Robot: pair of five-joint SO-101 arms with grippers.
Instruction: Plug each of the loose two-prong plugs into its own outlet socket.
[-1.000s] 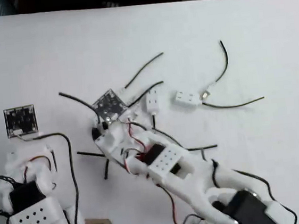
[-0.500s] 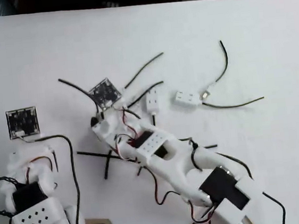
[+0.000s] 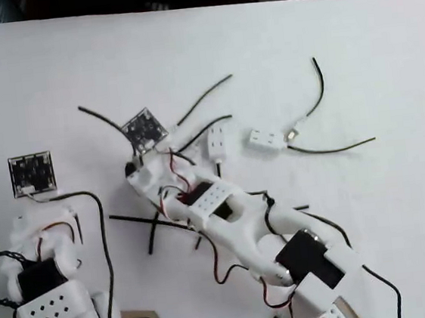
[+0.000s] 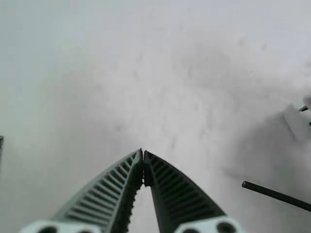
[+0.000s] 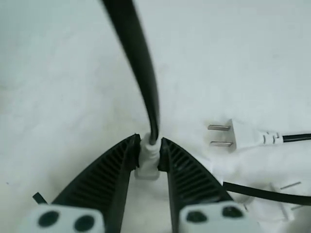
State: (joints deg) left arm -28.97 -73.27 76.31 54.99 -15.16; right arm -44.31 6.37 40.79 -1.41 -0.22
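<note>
My right gripper [image 5: 148,145] is shut on the white body of a plug [image 5: 147,162], whose black cord [image 5: 136,63] runs away from the fingers. Beside it lies a loose white two-prong plug [image 5: 236,137] on its own black cord. In the high view the right gripper [image 3: 138,176] sits just below a black square board [image 3: 142,130]. Two white socket blocks [image 3: 216,142] [image 3: 266,140] lie to its right. My left gripper [image 4: 143,154] is shut on nothing over bare table, at the lower left in the high view [image 3: 45,216], below a second black square board [image 3: 31,172].
Several loose black cords [image 3: 204,96] lie around the middle of the white table [image 3: 352,38], and one curves at the right [image 3: 319,87]. Another black cord [image 4: 277,195] lies near the left gripper. A cable runs beside the left arm [image 3: 103,239].
My right arm has stretched out lower toward the upper left. The black square board and its cord near the right gripper slid up and left. The left arm barely moved.
</note>
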